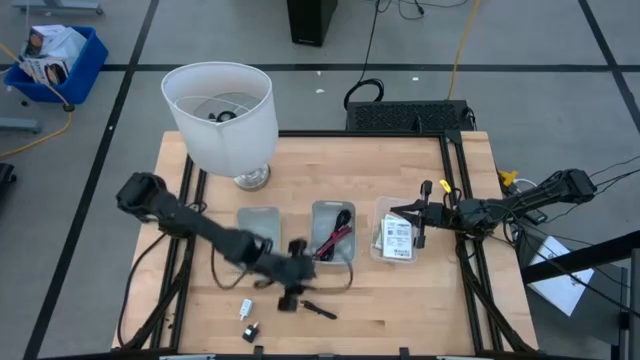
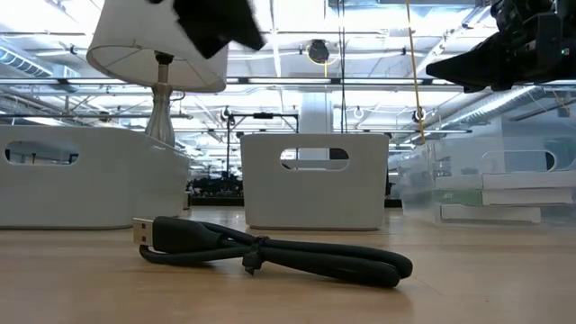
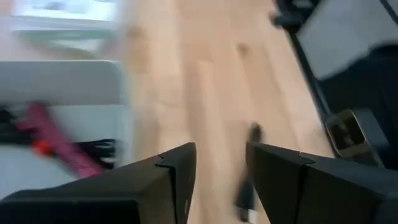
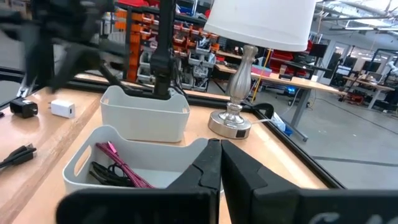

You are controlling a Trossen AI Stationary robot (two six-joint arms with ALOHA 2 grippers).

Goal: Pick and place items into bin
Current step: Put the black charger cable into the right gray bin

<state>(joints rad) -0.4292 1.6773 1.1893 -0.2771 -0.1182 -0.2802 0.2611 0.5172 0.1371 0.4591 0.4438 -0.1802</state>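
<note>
Low view shows black cable's [image 2: 270, 254] USB plug.

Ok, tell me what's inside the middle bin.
The middle bin holds a red-magenta cable lying over a black cable. Anything beneath them, and the bin's floor under the coil, is hidden from view.

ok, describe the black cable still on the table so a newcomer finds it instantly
Start at the lamp, then go down past the three bins to the middle bin. On bare wood just in front of it lies the black cable, folded into a short bundle with a USB plug; the white plug and black piece nearby are tiny blocks.
</note>
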